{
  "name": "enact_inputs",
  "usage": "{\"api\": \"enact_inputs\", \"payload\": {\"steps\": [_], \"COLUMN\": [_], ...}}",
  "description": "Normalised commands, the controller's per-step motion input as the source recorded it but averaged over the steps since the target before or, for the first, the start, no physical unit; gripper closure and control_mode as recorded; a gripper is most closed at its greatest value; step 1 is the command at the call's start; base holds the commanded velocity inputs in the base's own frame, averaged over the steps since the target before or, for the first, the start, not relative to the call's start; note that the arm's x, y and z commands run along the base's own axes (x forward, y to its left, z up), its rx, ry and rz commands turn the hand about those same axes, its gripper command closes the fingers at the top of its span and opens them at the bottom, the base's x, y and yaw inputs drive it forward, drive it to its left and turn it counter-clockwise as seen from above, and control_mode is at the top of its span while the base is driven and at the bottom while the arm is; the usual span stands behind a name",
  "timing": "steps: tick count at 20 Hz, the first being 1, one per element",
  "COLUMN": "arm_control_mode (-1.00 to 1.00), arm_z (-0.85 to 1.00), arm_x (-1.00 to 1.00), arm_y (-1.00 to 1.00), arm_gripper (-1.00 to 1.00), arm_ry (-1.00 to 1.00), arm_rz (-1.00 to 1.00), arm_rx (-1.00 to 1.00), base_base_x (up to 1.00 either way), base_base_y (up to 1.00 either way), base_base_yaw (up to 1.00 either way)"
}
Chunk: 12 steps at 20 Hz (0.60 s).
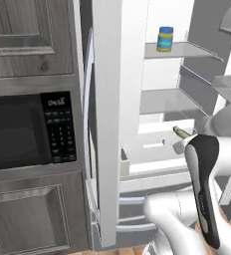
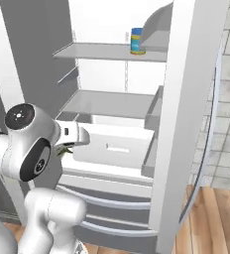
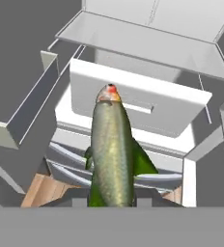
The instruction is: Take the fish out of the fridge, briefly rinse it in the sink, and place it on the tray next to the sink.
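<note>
White fridge [image 2: 186,99] stands open beside the black microwave [image 1: 28,129], a can [image 2: 136,40] on its top shelf; the gripper [image 3: 112,200] grasps the fish [image 3: 112,154] above wood flooring [image 2: 211,218].

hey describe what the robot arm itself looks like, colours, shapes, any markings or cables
The arm is glossy white, built of thick rounded tube segments. A black strip runs along one link in the left base view. In the right base view a joint has a dark round cap with a small pale mark, and a dark oval inset sits lower on that link. No loose cables show. The gripper has small dark fingertips.
</note>
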Motion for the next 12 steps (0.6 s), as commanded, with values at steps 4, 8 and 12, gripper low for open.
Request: {"api": "enact_inputs", "payload": {"steps": [4,8,12], "arm_control_mode": [1.00,1.00,1.00], "arm_z": [0.00,0.00,0.00], "arm_x": [0.00,0.00,0.00], "arm_y": [0.00,0.00,0.00], "arm_gripper": [1.00,1.00,1.00], "arm_ry": [0.00,0.00,0.00], "arm_rz": [0.00,0.00,0.00], "arm_rx": [0.00,0.00,0.00], "base_base_x": [-1.00,-0.89,-0.50], "base_base_y": [0.00,0.00,0.00], "base_base_yaw": [0.24,0.70,0.89]}}
